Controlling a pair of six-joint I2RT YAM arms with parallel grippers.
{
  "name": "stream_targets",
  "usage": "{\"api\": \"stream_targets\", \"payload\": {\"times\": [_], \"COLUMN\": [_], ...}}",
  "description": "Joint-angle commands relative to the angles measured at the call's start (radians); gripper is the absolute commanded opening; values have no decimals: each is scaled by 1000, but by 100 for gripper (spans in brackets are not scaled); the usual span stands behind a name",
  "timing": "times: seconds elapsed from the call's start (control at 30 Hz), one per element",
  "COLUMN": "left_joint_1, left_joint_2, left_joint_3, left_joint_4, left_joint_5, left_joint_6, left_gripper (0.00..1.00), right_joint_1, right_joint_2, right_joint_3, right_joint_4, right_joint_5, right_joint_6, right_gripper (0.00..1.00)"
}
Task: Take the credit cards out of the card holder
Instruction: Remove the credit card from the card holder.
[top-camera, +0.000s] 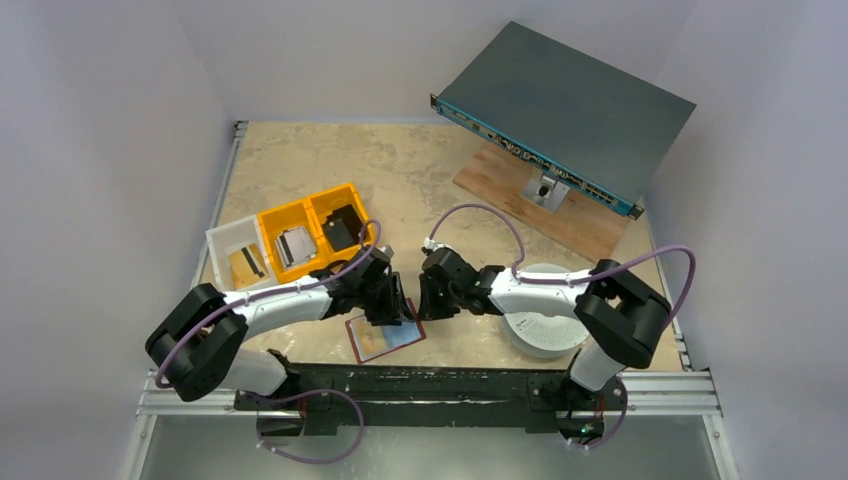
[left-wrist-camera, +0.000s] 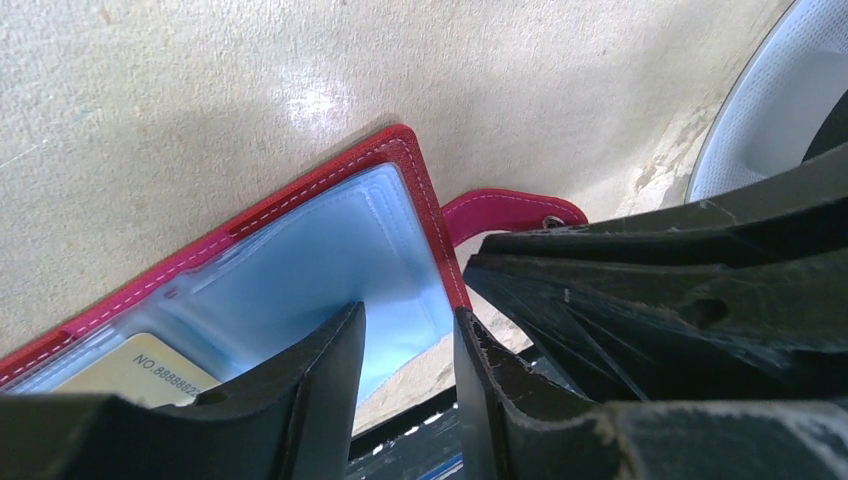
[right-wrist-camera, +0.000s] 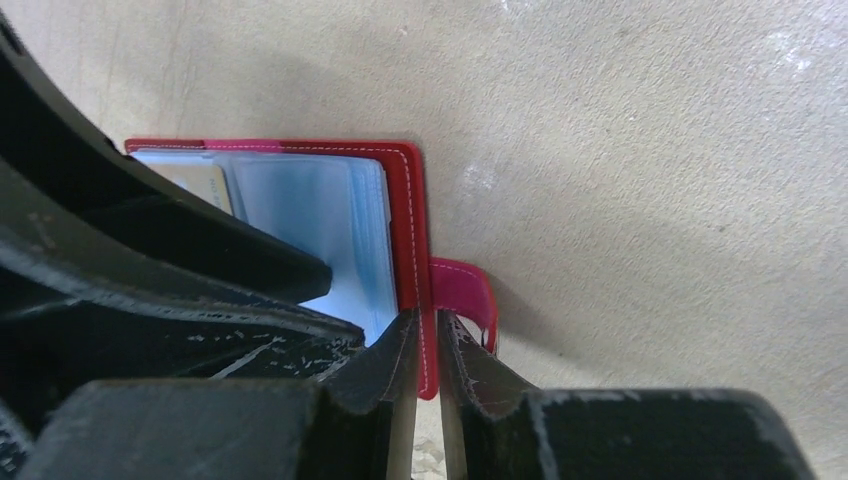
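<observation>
Currently the holder (top-camera: 385, 337) lies open at the table (top-camera: 400, 170) near edge. The right gripper (right-wrist-camera: 427, 345) pinches its red edge; the left gripper (left-wrist-camera: 410, 340) stands part-open over the sleeves (left-wrist-camera: 330, 250). Risk: that thin pinch slips, and the holder drags with the card (left-wrist-camera: 140, 365).

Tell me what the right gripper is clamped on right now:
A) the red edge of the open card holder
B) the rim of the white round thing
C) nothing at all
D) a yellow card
A: in the right wrist view the right gripper is closed on the red stitched border of the card holder, just beside its snap tab.
</observation>
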Motion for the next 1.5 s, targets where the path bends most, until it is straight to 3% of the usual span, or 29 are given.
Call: {"api": "stream_targets", "payload": {"times": [0.0, 0.3, 0.6, 0.93, 1.47], "left_joint_1": [-6, 19, 115, 164, 169], "left_joint_2": [-30, -205, -405, -455, -385], "left_joint_3": [20, 98, 59, -81, -148], "left_joint_4": [2, -222, -464, -440, -346], "left_joint_5": [-16, -87, -198, -178, -152], "left_joint_6": [15, 69, 37, -1, -11], "left_gripper": [38, 42, 41, 23, 9], "right_joint_1": [5, 5, 49, 149, 150], "right_joint_2": [-65, -127, -131, 45, 178], "right_joint_3": [9, 58, 119, 235, 226], "right_joint_4": [-20, -78, -75, 9, 95], "right_joint_5": [16, 42, 17, -83, -147], "right_joint_6": [7, -4, -9, 3, 23], "right_gripper": [13, 22, 30, 30, 29]}}
